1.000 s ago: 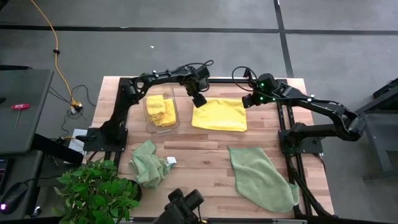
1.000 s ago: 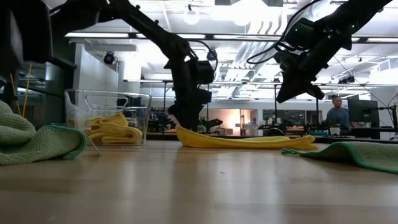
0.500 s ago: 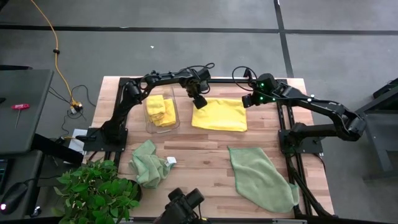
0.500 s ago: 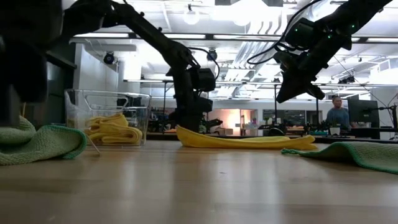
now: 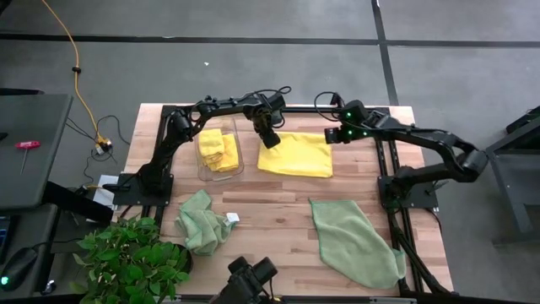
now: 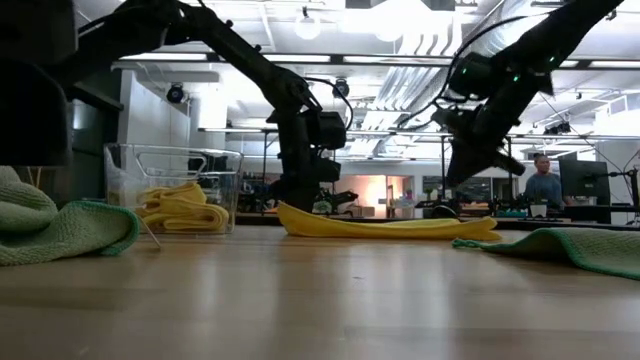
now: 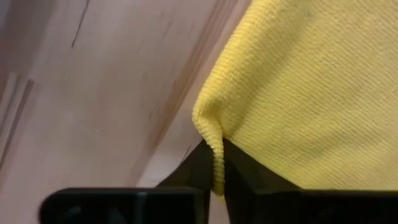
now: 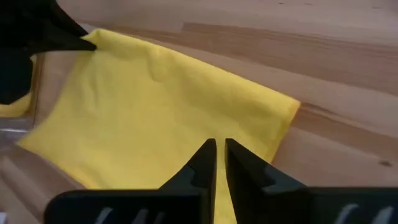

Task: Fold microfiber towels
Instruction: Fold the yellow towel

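Left fingers (image 7: 217,171) pinched on yellow towel (image 7: 311,93) corner.

A folded yellow towel (image 5: 295,155) lies flat beside the clear bin (image 5: 221,152), which holds perhaps two more; one green towel lies near the plant (image 5: 135,262), another far to its right.

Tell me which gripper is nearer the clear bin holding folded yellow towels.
Left. The left gripper sits just beside the clear bin, pinching a corner of the flat yellow towel. The right gripper hovers at that towel's opposite end.
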Controlling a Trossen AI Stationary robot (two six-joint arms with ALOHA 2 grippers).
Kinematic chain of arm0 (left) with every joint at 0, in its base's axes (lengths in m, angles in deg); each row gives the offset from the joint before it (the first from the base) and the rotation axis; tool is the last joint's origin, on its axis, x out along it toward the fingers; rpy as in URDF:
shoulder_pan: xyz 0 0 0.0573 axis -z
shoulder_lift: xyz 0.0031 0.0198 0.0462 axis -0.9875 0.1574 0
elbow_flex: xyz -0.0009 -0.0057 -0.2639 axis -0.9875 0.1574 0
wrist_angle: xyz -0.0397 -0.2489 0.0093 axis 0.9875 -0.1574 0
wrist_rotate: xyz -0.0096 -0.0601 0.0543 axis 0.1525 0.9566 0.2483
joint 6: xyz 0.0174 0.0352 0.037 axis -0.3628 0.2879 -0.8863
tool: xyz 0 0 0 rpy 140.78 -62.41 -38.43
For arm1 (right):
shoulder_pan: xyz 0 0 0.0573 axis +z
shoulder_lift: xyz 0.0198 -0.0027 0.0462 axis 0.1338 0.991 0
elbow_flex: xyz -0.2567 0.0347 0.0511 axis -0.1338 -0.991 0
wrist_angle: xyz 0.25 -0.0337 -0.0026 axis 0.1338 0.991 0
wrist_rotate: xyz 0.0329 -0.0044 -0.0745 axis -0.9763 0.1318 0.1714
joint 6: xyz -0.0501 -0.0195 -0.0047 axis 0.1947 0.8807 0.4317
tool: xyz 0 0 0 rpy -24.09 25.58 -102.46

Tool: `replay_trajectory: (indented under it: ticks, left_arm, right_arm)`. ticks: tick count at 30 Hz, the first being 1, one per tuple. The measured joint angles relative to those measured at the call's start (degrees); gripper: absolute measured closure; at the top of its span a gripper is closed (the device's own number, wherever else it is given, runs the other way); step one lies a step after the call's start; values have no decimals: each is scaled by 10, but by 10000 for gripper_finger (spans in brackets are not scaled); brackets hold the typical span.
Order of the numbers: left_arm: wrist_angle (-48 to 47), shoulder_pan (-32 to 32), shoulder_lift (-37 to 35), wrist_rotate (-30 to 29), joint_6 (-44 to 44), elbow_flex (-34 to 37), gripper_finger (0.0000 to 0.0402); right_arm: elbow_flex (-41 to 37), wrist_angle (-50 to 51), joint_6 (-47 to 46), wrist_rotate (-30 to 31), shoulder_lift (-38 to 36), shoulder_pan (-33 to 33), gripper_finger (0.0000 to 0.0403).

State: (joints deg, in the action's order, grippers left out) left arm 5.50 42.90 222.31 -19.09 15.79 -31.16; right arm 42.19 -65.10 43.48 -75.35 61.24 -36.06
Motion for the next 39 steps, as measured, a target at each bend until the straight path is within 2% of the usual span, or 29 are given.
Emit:
replay_trajectory:
  ticks: [5, 11, 16, 24, 34, 39]
  left_arm:
    - [-1, 2, 0, 0, -2, 0, 384]
    - [-2, 11, 0, -1, -7, 0, 397]
    - [-2, 17, 0, -1, -7, 0, 398]
    - [-19, 19, 0, 2, -4, 0, 399]
    - [-19, 18, 0, 0, 4, 0, 400]
    - [-19, 18, 0, -1, 4, 0, 400]
  right_arm:
    - [6, -36, 50, -25, 45, -18, 334]
    - [79, 46, 142, 37, 108, -36, 256]
    - [150, 98, 224, 39, 183, -39, 221]
    - [210, 175, 345, 26, 269, -39, 217]
    - [210, 178, 369, 49, 290, -39, 219]
    - [210, 178, 366, 52, 290, -43, 259]
